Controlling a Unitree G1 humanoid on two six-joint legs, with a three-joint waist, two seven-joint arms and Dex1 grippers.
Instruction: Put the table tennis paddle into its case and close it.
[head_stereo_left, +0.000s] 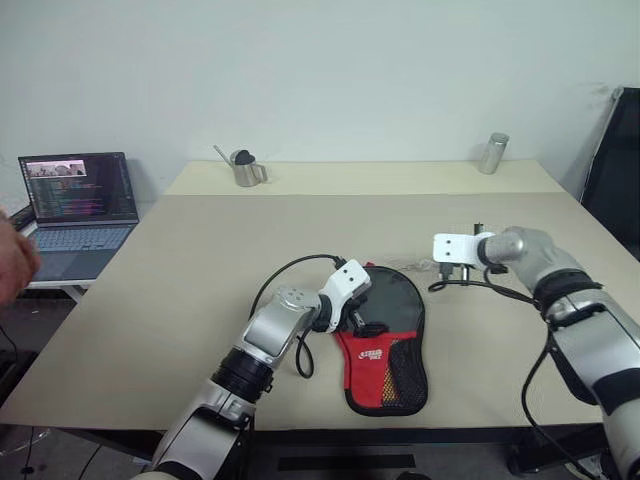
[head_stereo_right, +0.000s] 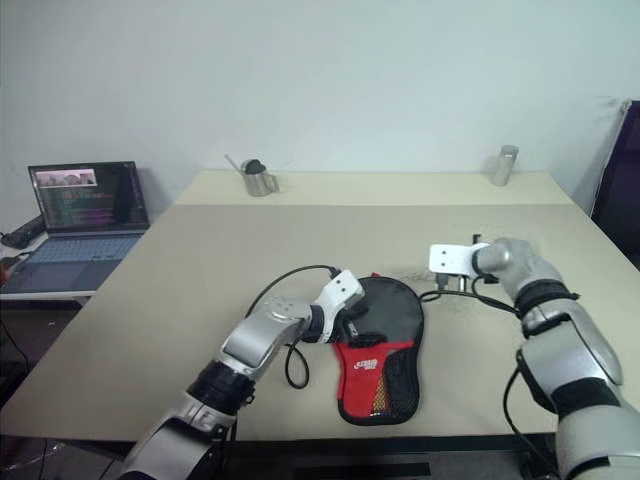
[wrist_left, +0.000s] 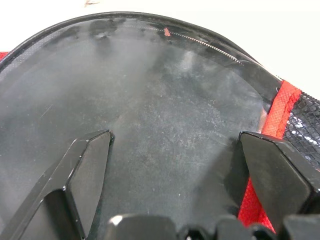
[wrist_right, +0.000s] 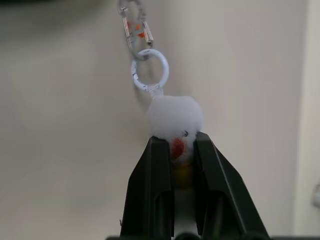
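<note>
Paddle apparently inside case (head_stereo_left: 388, 340), zip unfinished: spread left pincer (wrist_left: 172, 167) pins it, right pincer (wrist_right: 175, 150) clamps pom-pom charm (wrist_right: 175, 119).

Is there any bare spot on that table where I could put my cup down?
Yes: the beige table is bare between the steel pitcher and the black-and-red zip case. It's crowded around the case, where both grippers work.

silver arms, black joints, white wrists

each arm is silver-grey with black bands; left gripper (head_stereo_left: 368, 322) and right gripper (wrist_right: 173, 150) have faceted black fingers; looping black cables.
</note>
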